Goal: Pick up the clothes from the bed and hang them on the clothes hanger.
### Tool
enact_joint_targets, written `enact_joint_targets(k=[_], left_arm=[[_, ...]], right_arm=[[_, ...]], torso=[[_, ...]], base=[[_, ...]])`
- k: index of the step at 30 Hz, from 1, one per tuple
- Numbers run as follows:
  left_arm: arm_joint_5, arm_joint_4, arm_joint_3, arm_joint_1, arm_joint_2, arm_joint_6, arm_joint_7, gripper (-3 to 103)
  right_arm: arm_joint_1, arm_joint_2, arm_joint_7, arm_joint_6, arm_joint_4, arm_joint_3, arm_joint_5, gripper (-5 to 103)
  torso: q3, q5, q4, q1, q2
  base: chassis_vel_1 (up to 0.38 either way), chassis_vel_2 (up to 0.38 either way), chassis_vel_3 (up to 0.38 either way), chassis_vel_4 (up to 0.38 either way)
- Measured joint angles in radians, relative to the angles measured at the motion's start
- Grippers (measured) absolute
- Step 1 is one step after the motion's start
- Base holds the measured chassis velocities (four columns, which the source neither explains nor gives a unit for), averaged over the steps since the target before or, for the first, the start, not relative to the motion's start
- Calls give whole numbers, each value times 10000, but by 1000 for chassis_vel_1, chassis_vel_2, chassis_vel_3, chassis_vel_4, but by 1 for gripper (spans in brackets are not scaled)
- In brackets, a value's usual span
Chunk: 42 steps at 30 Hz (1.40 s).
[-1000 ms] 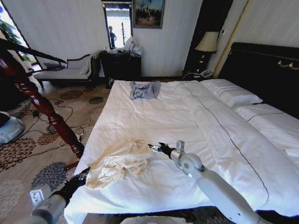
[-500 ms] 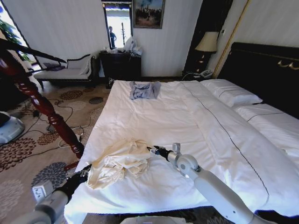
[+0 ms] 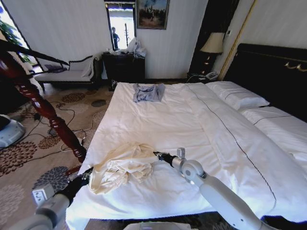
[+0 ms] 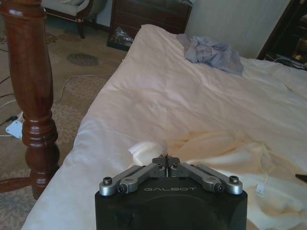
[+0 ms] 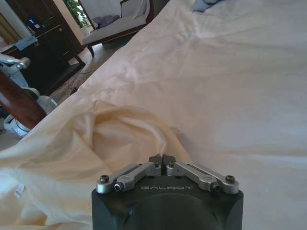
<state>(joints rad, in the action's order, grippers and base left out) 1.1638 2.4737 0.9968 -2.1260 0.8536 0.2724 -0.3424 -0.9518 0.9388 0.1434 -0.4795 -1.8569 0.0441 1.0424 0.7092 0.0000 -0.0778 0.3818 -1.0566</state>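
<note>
White bedding of the bed (image 3: 158, 120) covers most of the room's floor space, with patterned carpet (image 3: 29, 158) at 9 o'clock. Nearest to the robot, the cream clothes (image 3: 122, 165) lie crumpled on the near corner of the bed. The left gripper (image 3: 88, 176) is at the 8 o'clock edge of the clothes, its jaws pressed together on a fold of the fabric. The right gripper (image 3: 156, 154) touches the clothes at their 3 o'clock edge, jaws also closed, pinching the cloth. A reddish wooden post (image 3: 36, 98) stands at 10 o'clock. Farther away, a small grey-blue garment (image 3: 147, 92) lies near the far edge of the bed, at 12 o'clock.
</note>
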Motion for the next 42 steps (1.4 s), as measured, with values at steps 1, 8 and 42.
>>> enact_joint_targets(k=[1,8,42], left_arm=[[15,12,-27,29,-5,8,-5,0],[18,-12,-66,106,-18,12,-24,0],[4095,-872,356,8714,-6802,-657,-591,0]], right_arm=[[0,10,0,8,-9,10,1,1],[-87,59,64,98,-169,-149,-2,0],[3250,-3993,2722,251,-3199,-5558,5506,0]], torso=[[-1,0,0,0,0],[0,1,2,0,0],[0,0,4,1,1]], base=[[0,0,0,0],[0,0,0,0],[0,0,0,0]])
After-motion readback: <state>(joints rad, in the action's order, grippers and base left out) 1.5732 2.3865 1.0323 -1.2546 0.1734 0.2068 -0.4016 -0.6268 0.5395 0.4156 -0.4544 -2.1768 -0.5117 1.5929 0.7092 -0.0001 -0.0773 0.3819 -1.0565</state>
